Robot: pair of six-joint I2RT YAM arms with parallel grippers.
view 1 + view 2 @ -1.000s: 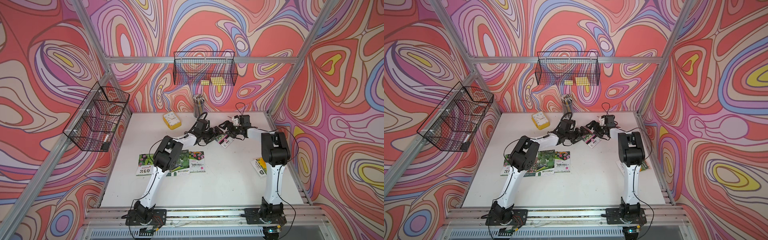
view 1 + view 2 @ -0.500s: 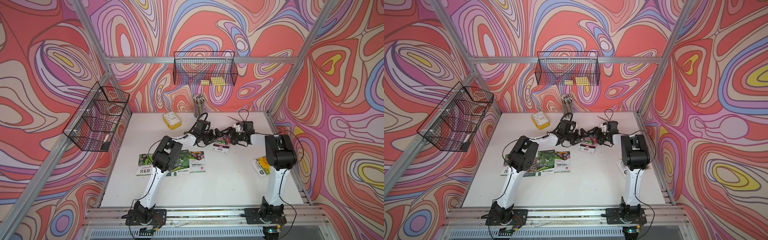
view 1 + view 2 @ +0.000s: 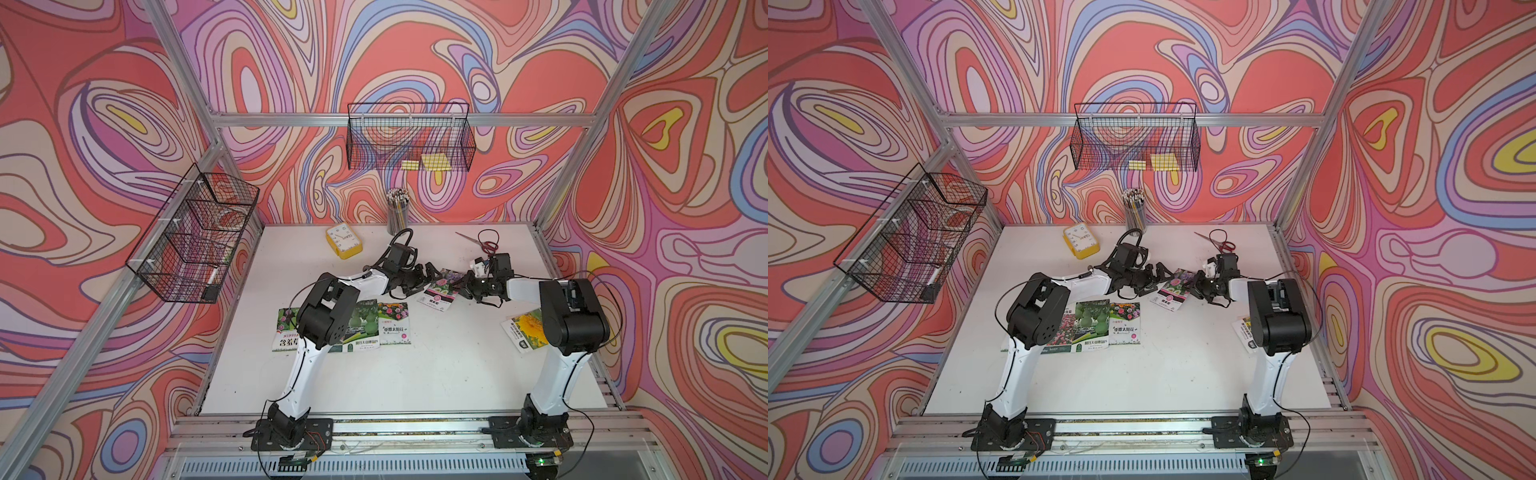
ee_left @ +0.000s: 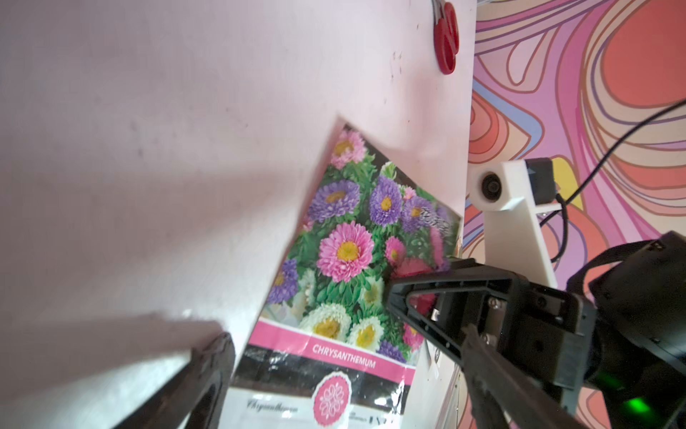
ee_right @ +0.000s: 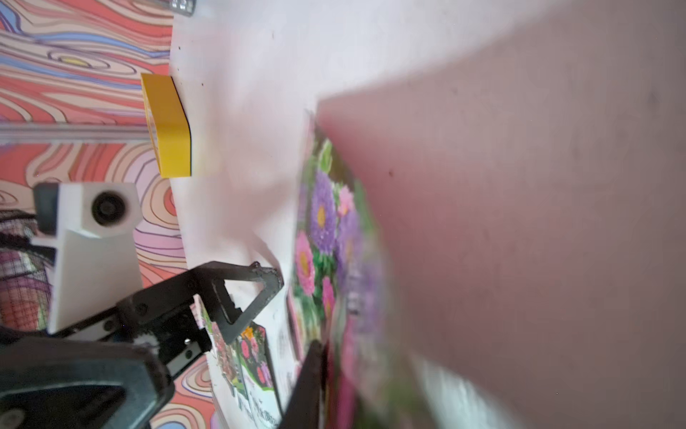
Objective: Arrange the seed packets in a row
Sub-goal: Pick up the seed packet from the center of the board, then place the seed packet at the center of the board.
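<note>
Change recorded: the right gripper (image 3: 463,286), spread wide a second earlier, is now clamped on the edge of the chrysanthemum seed packet (image 4: 345,252) nearest the right arm. The packet has been drawn slightly nearer and lies askew at mid-table. The left gripper (image 3: 427,279) is held wide at the packet's opposite end, nothing gripped. Control is judged to have passed to the right arm, with alignment not yet done. Nearest, on the white table (image 3: 436,382), a row of at least three packets (image 3: 394,324) is laid edge to edge, partly hidden by the left arm. A sunflower packet (image 3: 524,330) is left apart beside the right arm. Farther back are noted a yellow clock (image 3: 344,244), red-handled scissors (image 3: 487,244) and a cup of pencils (image 3: 397,212). On the swirl-patterned walls are hung a side wire basket (image 3: 195,237) and a rear wire basket (image 3: 409,137) holding yellow sticky-note pads (image 3: 434,161).
</note>
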